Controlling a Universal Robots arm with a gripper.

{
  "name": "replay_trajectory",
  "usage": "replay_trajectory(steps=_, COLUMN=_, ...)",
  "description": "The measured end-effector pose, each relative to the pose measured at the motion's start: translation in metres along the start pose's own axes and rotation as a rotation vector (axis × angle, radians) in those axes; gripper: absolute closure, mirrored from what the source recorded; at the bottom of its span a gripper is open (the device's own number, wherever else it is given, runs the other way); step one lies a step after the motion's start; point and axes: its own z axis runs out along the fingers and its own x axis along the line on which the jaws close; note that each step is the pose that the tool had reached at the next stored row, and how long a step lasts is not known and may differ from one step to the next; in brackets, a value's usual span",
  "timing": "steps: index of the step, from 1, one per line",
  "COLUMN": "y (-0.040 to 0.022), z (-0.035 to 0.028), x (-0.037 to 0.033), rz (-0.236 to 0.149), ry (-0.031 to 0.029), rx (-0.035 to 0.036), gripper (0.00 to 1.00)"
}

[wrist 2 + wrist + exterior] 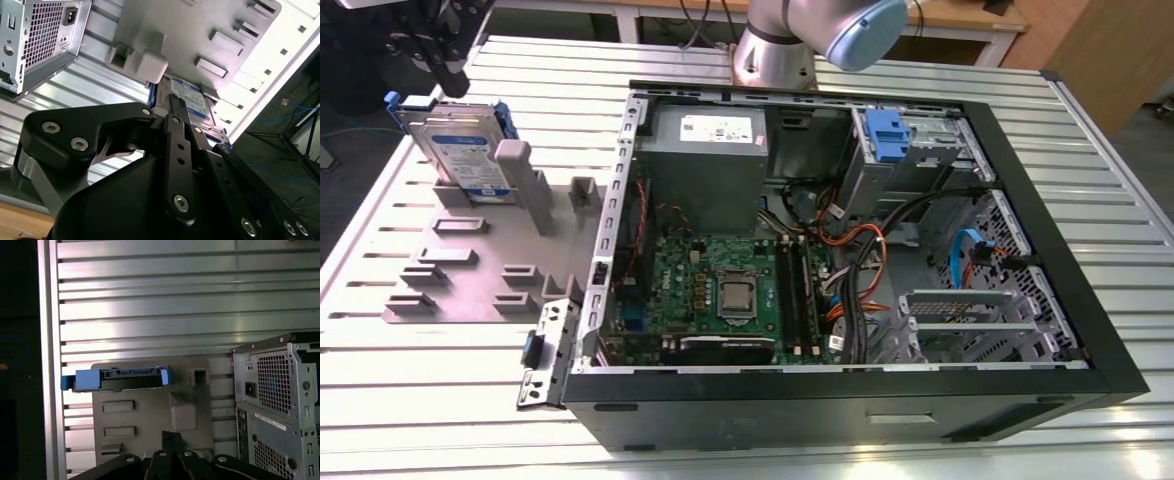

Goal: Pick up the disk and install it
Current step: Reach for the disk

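Note:
The disk [460, 150] stands on edge in a slot at the far end of a grey holder plate [467, 270], on the exterior view's left. It is silver-grey with a white-and-blue label and a blue carrier bracket. My gripper [450, 80] hangs just above its top edge, shut with nothing in it and not touching it. In the first wrist view the disk [117, 379] shows edge-on beyond the closed gripper [172, 436]. In the second wrist view the disk's label [192, 100] lies just past the gripper [176, 102].
An open computer case [854, 390] lies on the ribbed metal table [454, 400], to the exterior view's right of the holder plate. Inside are a grey power supply [707, 150], a motherboard [720, 290], cables and a drive bay with a blue carrier [887, 130].

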Motion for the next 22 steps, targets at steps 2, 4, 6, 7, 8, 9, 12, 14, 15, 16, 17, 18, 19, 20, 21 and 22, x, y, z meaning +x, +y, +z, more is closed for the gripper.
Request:
replay_trajectory(steps=2, y=-0.0001, z=0.0000, x=0.0012, rz=0.000, ry=-0.0001, rx=0.0000, gripper=0.89)
replay_trajectory(steps=4, y=-0.0001, z=0.0000, x=0.0013, rz=0.000, ry=0.0000, rx=0.0000, gripper=0.89)
replay_trajectory(steps=6, y=-0.0001, z=0.0000, x=0.0014, rz=0.000, ry=-0.0001, rx=0.0000, gripper=0.89)
replay_trajectory(steps=7, y=-0.0001, z=0.0000, x=0.0014, rz=0.000, ry=-0.0001, rx=0.0000, gripper=0.89)
replay_trajectory(steps=8, y=-0.0001, z=0.0000, x=0.0014, rz=0.000, ry=-0.0001, rx=0.0000, gripper=0.89)
replay_trajectory(steps=9, y=-0.0001, z=0.0000, x=0.0014, rz=0.000, ry=-0.0001, rx=0.0000, gripper=0.89)
replay_trajectory(steps=12, y=-0.0001, z=0.0001, x=0.0015, rz=0.000, ry=-0.0001, rx=0.0000, gripper=0.89)
replay_trajectory(steps=14, y=-0.0001, z=0.0001, x=0.0015, rz=0.000, ry=-0.0001, rx=-0.0001, gripper=0.89)
replay_trajectory(steps=15, y=-0.0001, z=0.0000, x=0.0015, rz=0.000, ry=-0.0001, rx=0.0000, gripper=0.89)
replay_trajectory(steps=16, y=-0.0002, z=0.0000, x=0.0021, rz=0.000, ry=0.0000, rx=0.0000, gripper=0.89)
replay_trajectory(steps=17, y=0.0000, z=0.0001, x=0.0036, rz=0.000, ry=-0.0001, rx=0.0000, gripper=0.89)
replay_trajectory(steps=18, y=0.0008, z=0.0001, x=0.0062, rz=0.000, ry=-0.0001, rx=0.0000, gripper=0.89)
replay_trajectory(steps=19, y=0.0024, z=0.0002, x=0.0090, rz=0.000, ry=-0.0001, rx=0.0000, gripper=0.89)
replay_trajectory(steps=20, y=0.0047, z=0.0004, x=0.0115, rz=0.000, ry=-0.0001, rx=-0.0001, gripper=0.89)
replay_trajectory(steps=21, y=0.0070, z=0.0005, x=0.0142, rz=0.000, ry=-0.0002, rx=-0.0001, gripper=0.89)
replay_trajectory(steps=22, y=0.0089, z=0.0006, x=0.0171, rz=0.000, ry=0.0000, rx=0.0001, gripper=0.89)
